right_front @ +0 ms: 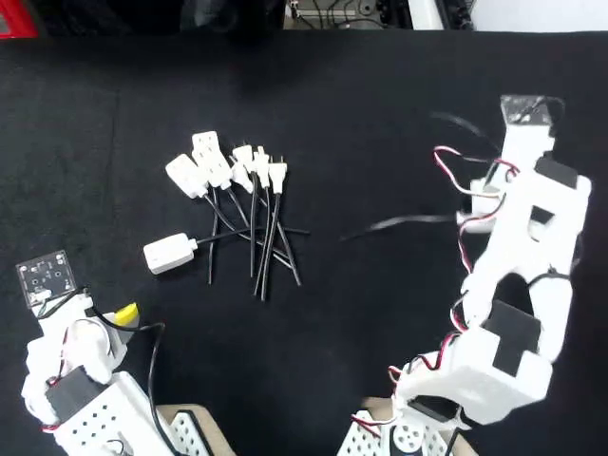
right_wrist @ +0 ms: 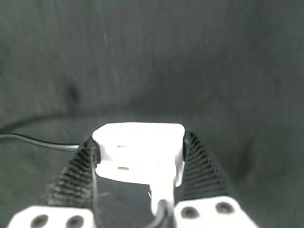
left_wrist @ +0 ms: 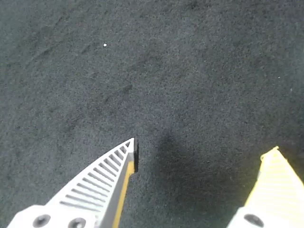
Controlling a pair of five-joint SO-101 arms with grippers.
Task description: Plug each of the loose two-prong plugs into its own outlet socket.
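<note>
A bundle of white two-prong plugs (right_front: 261,169) and outlet sockets (right_front: 198,166) on short black cords lies left of the table's middle. One more socket (right_front: 169,253) sits apart at the bundle's near left. My right gripper (right_wrist: 140,137) is shut on a white block with two slots, seemingly an outlet socket (right_wrist: 137,152), low over the cloth. In the high view this block (right_front: 473,218) is at the right, far from the bundle. My left gripper (left_wrist: 204,145) stands open over bare cloth, its yellow finger (right_front: 126,312) at the near left.
Black cloth (right_front: 380,313) covers the whole table. A thin dark cord (right_front: 399,223) runs left from the right gripper. The arms' bases and tan mounts (right_front: 190,423) take up the near edge. Clutter lies beyond the far edge (right_front: 332,11).
</note>
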